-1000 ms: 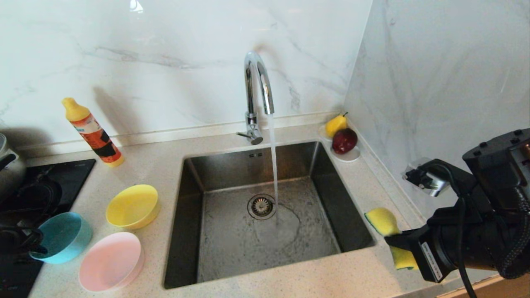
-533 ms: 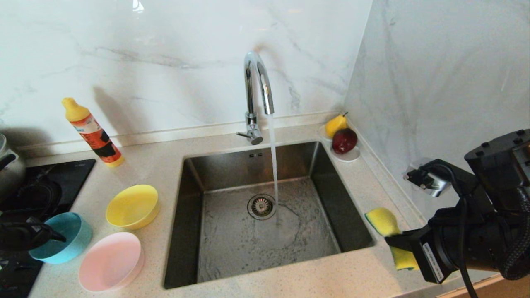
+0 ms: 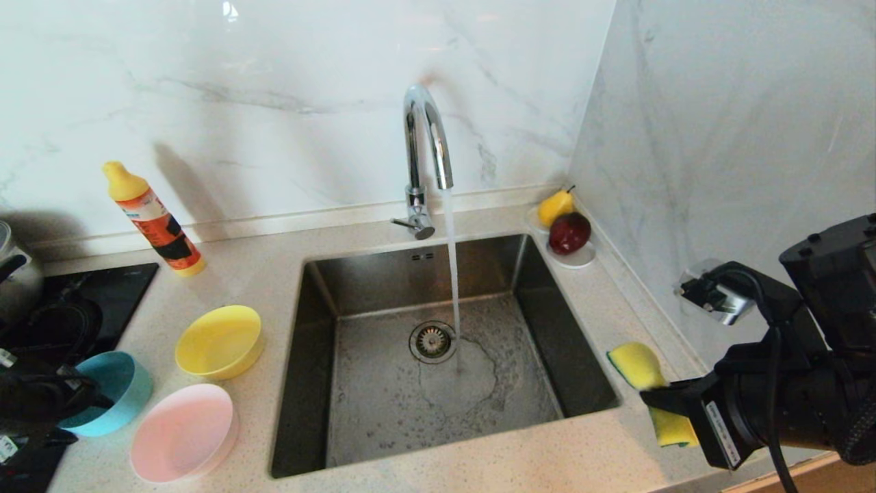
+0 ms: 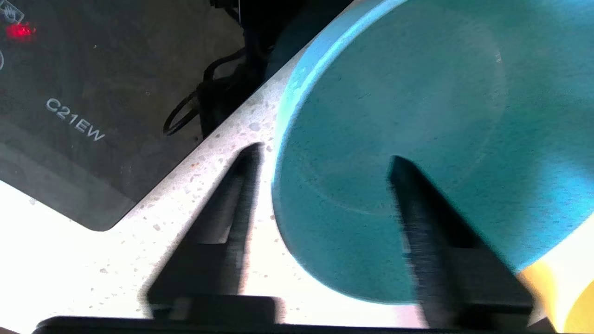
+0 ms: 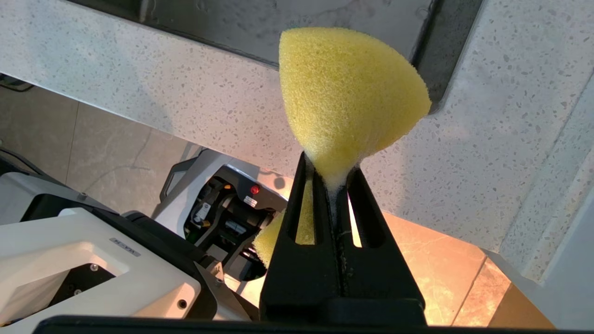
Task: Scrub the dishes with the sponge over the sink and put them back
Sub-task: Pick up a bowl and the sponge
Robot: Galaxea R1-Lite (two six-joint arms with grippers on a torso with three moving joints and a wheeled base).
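Note:
Three dishes sit on the counter left of the sink (image 3: pixel 321 308): a yellow bowl (image 3: pixel 219 340), a light blue bowl (image 3: pixel 113 390) and a pink bowl (image 3: pixel 183 431). My left gripper (image 3: pixel 72 404) is at the blue bowl's left rim. In the left wrist view it (image 4: pixel 325 160) is open and straddles the blue bowl's (image 4: pixel 394 93) rim, one finger over the counter and one over the bowl's inside. My right gripper (image 3: pixel 650 397) hovers by the sink's right front corner, shut on the yellow sponge (image 3: pixel 633 363). The sponge (image 5: pixel 348 93) bulges beyond the right gripper's (image 5: pixel 330 169) tips.
The faucet (image 3: pixel 428 137) runs a stream of water into the sink near the drain (image 3: pixel 432 340). A detergent bottle (image 3: pixel 154 219) stands at the back left. A black cooktop (image 3: pixel 75 308) and a pot (image 3: pixel 14 274) are at far left. A saucer (image 3: pixel 582 259) with fruit sits by the right wall.
My left gripper has opened at the blue bowl's rim and shifted a little along it. The right arm with the sponge has hardly moved.

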